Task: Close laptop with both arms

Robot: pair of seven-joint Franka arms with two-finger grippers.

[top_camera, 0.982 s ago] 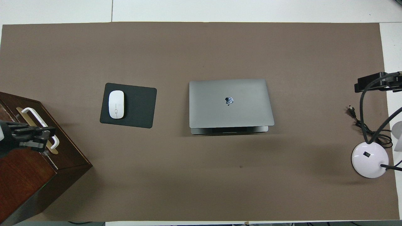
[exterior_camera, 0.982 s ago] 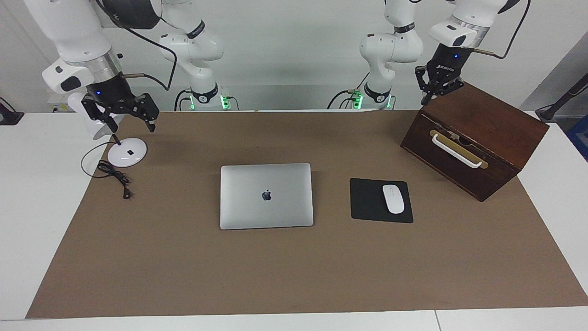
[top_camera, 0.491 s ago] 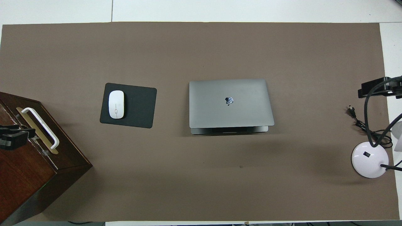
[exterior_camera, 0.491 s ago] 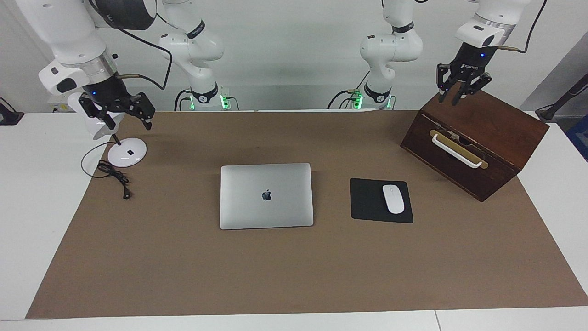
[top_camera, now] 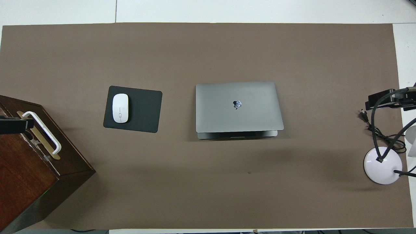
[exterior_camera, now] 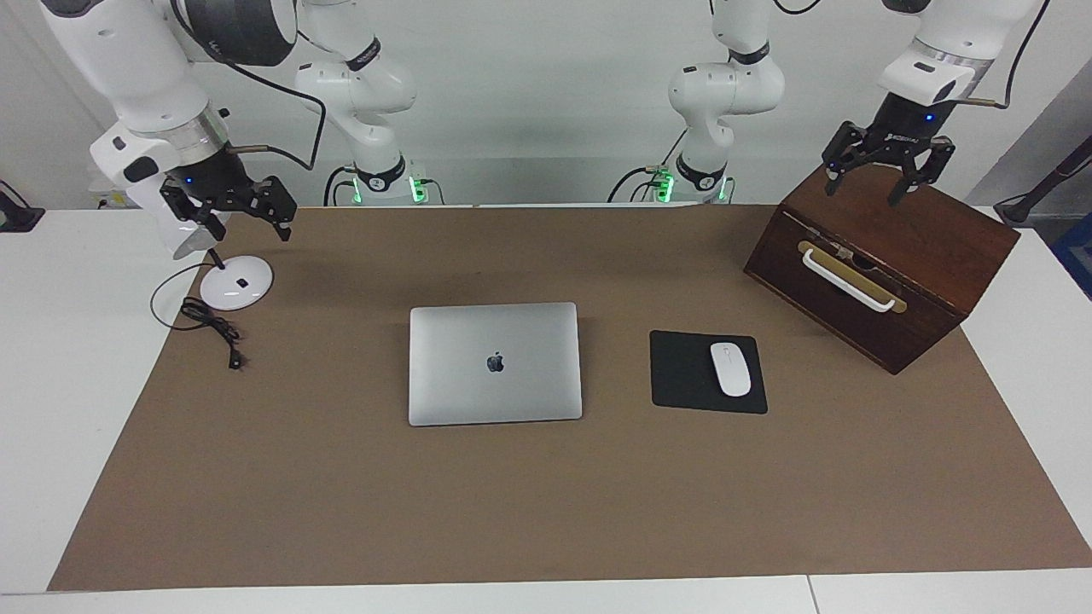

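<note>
The silver-grey laptop (exterior_camera: 495, 362) lies in the middle of the brown mat, its lid down with the apple logo up. In the overhead view the laptop (top_camera: 239, 106) shows a thin strip of its base at the edge nearer to the robots. My left gripper (exterior_camera: 863, 194) is open and empty in the air over the wooden box; only its tip (top_camera: 13, 126) shows in the overhead view. My right gripper (exterior_camera: 249, 230) is open and empty over the lamp base, and it also shows in the overhead view (top_camera: 385, 100). Both grippers are well away from the laptop.
A dark wooden box (exterior_camera: 887, 256) with a white handle stands at the left arm's end. A black mouse pad (exterior_camera: 682, 375) with a white mouse (exterior_camera: 730, 368) lies beside the laptop. A white lamp base (exterior_camera: 236, 282) with a black cable (exterior_camera: 209, 324) is at the right arm's end.
My left gripper has moved out over the wooden box toward the left arm's end, and its fingers now show spread. My right gripper has shifted slightly over the lamp. The laptop has not moved.
</note>
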